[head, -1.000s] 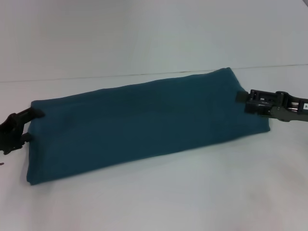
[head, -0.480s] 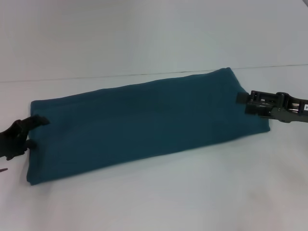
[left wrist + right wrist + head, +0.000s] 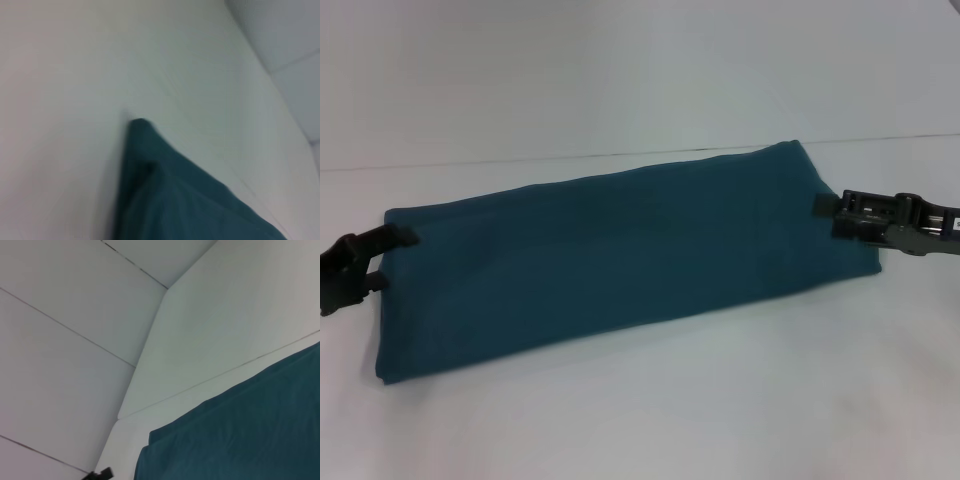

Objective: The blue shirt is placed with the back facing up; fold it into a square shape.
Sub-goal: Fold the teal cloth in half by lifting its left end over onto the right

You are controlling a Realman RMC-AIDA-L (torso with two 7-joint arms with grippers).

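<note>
Well, the blue shirt (image 3: 620,255) lies flat on the white bench (image 3: 640,420), already folded into a long band running between the two hands. The left hand (image 3: 392,258) sits at one short end, its two fingers spread with the edge of the cloth below them, not pinched shut. Across the band, the right hand (image 3: 830,212) is above the other short end; it is open, not gripping. The lengthwise folds look done; next, one end probably needs lifting and carrying over toward the other.
</note>
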